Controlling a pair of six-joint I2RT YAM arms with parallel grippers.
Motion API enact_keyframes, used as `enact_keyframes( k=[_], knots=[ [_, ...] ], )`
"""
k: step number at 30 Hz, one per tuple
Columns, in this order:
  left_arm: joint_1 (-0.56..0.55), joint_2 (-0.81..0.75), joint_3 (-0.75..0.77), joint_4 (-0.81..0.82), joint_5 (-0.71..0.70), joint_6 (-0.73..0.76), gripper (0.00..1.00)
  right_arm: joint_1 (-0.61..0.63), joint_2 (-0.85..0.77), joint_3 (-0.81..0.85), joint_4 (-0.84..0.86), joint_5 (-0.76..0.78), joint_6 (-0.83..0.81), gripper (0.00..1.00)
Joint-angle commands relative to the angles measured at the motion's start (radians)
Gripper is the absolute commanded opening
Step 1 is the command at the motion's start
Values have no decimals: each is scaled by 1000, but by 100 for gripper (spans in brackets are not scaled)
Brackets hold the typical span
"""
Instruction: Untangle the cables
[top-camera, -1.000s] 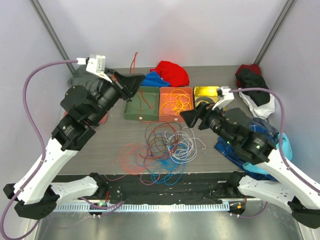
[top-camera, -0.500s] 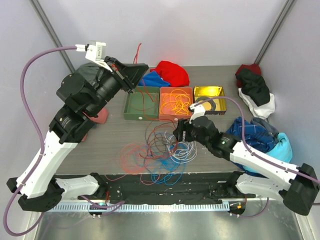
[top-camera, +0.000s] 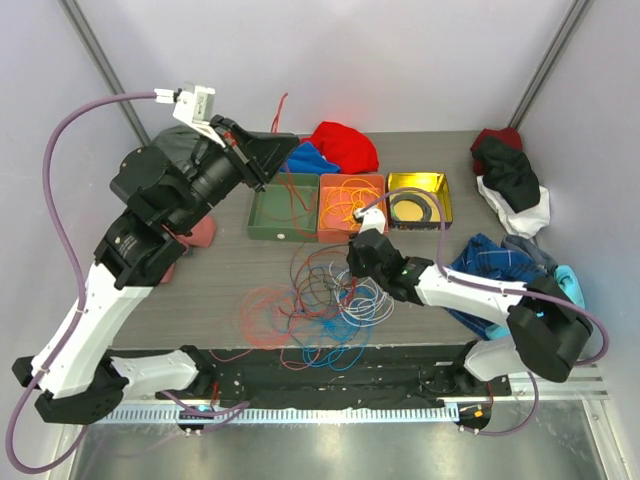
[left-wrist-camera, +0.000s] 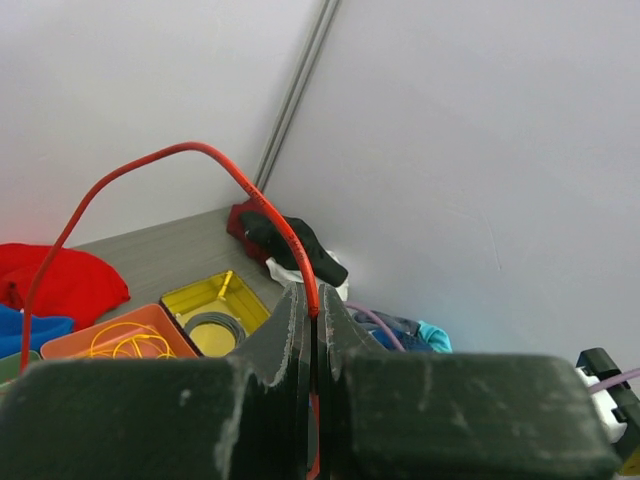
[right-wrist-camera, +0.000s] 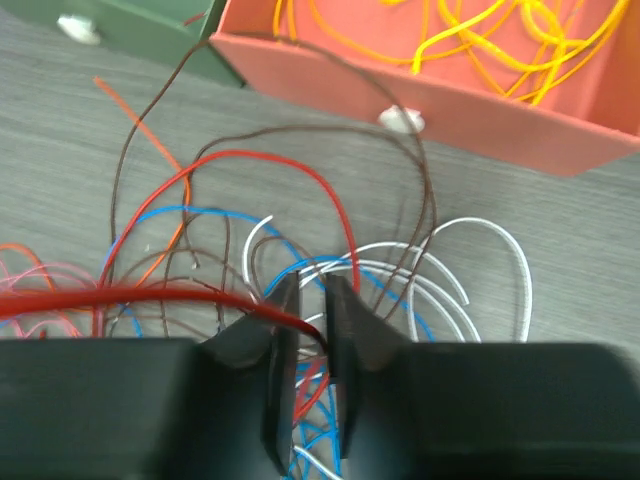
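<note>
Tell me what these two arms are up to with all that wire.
The left gripper is raised near the green tray, clamped on a red cable that arches above it. The right gripper is down in the tangle of cables on the table, fingers close together with a red strand running into the gap; a firm grip can't be confirmed. Most cables lie in one knotted heap.

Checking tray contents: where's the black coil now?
Top view, right of centre: the coil lies inside the yellow tray, the rightmost tray in the row, directly beside the orange tray.
</note>
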Motion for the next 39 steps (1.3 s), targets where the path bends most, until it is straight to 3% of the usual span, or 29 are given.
enact_keyframes(
  k=[1,3,7,10,13,17,28,35,39],
  knots=[
    [2,-62,5,4,37,-3,0,-5,-38,66,72,119,10,14],
    [2,-85,-32,5,38,-4,0,-1,-89,121,12,144,5,1],
    [2,-181,-152,44,83,-16,0,5,-176,242,-168,201,-22,1],
    [2,-273,-328,180,163,-21,0,5,-209,412,-268,203,-50,1],
    [2,-324,-489,301,212,-61,0,4,-186,532,-372,147,-61,1],
    [2,-342,-589,309,249,-96,0,2,-146,712,-448,72,-53,1],
    [-1,-319,-719,462,280,-170,2,4,-128,786,-437,-106,22,1],
    [-2,-287,-776,518,275,-179,15,4,-140,839,-434,-199,70,1],
    [-8,-267,-799,548,272,-184,17,4,-141,865,-437,-244,97,1]
  ],
)
